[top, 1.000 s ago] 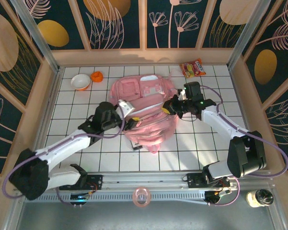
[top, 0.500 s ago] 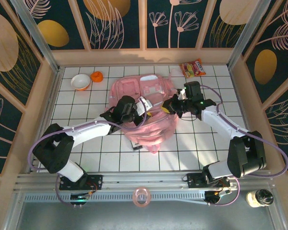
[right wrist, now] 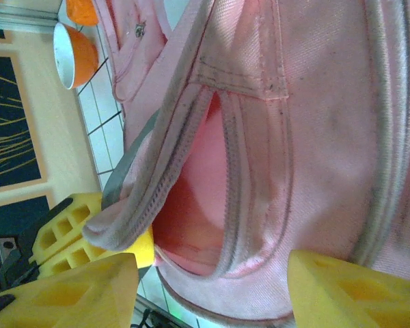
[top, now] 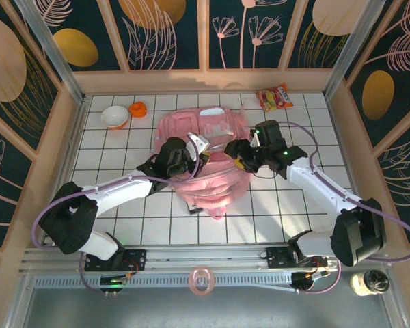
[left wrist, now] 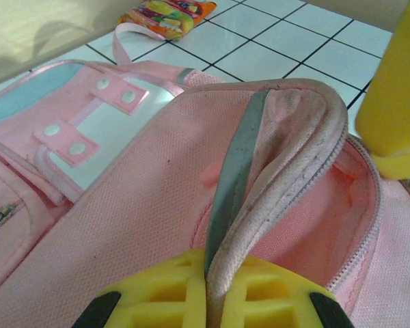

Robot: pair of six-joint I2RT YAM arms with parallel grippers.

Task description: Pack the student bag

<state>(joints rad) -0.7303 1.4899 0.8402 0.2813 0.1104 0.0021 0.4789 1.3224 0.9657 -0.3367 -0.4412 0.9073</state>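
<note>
Student bag (top: 215, 184) lies mid-desk (top: 280, 212) seen from above. My left claw (top: 199, 147) and right claw (top: 238, 154) sit near each other over it. Open tiles lie to either side, with a bowl (top: 115, 117) and snack packet (top: 275, 97) by the far wall.

Left wrist: the claw (left wrist: 208, 297) is pressed together, pinching the bag's opening rim.

Right wrist: the fingers (right wrist: 348, 290) are spread wide, with the pink opening between them.

left end effector (left wrist: 206, 301) clamped tight, right end effector (right wrist: 208, 290) wide apart

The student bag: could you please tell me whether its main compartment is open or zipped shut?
Open: the left gripper pinches the unzipped edge of the student bag, baring pink lining inside.
</note>
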